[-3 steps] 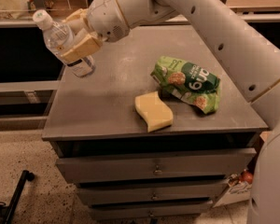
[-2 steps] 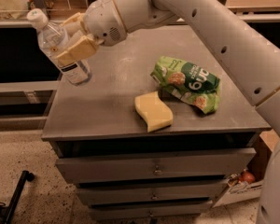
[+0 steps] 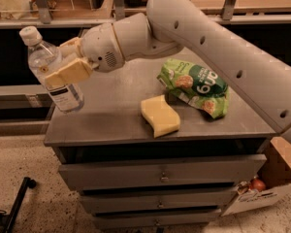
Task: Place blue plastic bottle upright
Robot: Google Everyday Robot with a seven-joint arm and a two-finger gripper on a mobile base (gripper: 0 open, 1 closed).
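The blue plastic bottle is clear and faintly bluish, with a white cap at the top left and a pale label with dark print low down. It is nearly upright, leaning a little to the left, at the far left edge of the grey cabinet top. Its base is still several centimetres above the surface. My gripper reaches in from the right and is shut on the bottle's middle, one cream finger across its front.
A yellow sponge lies at the front middle of the top. A green snack bag lies to its right. Drawers run below. A cardboard box stands on the floor at the right.
The gripper has swung the bottle from tilted towards upright and is lowering it, still in the air, over the cabinet top's left edge. The sponge and bag have not moved.
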